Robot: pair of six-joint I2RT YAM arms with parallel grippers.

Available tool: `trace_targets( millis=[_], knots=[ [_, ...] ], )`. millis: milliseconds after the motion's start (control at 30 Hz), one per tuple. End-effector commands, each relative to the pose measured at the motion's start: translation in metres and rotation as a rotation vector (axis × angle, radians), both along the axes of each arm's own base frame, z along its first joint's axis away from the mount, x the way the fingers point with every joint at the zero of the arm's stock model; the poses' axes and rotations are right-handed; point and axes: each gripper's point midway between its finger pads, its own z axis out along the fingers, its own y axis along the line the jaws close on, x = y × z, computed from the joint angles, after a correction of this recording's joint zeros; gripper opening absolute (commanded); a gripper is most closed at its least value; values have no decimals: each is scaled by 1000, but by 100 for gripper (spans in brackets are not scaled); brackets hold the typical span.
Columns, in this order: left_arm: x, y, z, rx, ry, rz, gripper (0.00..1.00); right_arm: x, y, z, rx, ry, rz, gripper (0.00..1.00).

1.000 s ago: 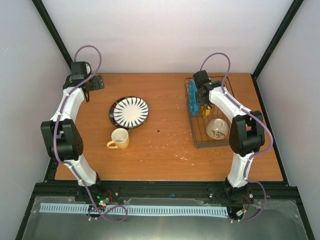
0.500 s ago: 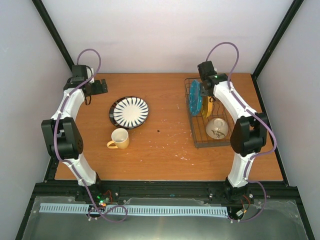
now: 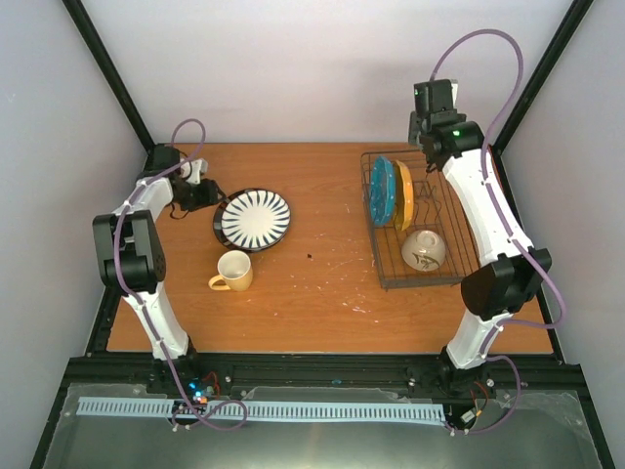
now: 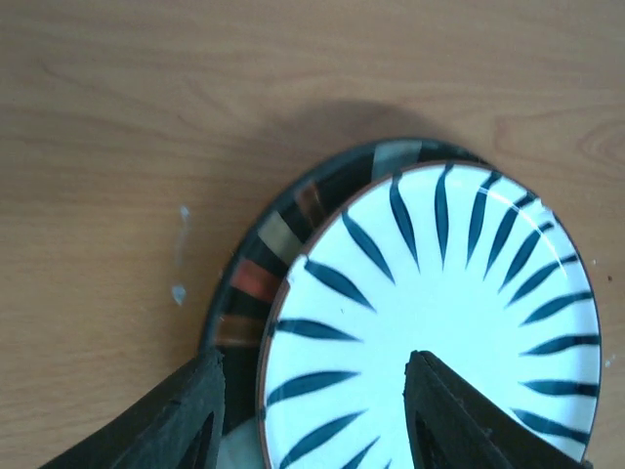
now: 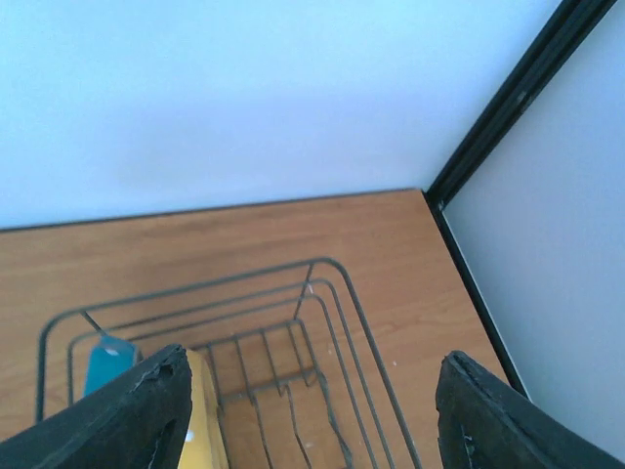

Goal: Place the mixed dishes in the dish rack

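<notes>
Top external view, left gripper [image 4: 313,358] hovering over rim of striped plate [image 3: 252,219] on worktop [image 3: 322,293], jaws spread, right gripper [image 5: 312,354] hanging above dish rack [image 3: 422,284], jaws spread, teal plate [image 3: 382,191], yellow plate [image 3: 404,195], bowl [image 3: 424,250] sitting inside.

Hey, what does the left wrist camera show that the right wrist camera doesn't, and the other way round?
Only the left wrist view shows the black-and-white striped plate, lying flat, with the left end effector open over its rim. Only the right wrist view shows the dish rack, the top edges of the teal plate and the orange-yellow plate standing in it, and the wall corner beyond the right end effector. Both show the wooden table and spread fingers holding nothing.
</notes>
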Motion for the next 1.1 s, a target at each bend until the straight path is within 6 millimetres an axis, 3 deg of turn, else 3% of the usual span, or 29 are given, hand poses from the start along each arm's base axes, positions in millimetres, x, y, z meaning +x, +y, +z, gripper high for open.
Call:
trace_targets(
  millis=[0,300,433,633,1067],
  knots=[
    [-15,-13,-13,-75,49,-53,50,2,2,22,19,-50,13,67],
    [-40,-22,-49,-95,139,-92,46,10,13,17,49,-30,58,67],
    [-42,-21,-63,-82,166,-103,46,13,16,18,49,-28,70,67],
    [-36,-20,-69,-69,170,-113,46,14,18,21,51,-30,78,67],
    [-48,-38,-106,-100,244,-155,11,17,21,16,56,-12,96,67]
  ],
)
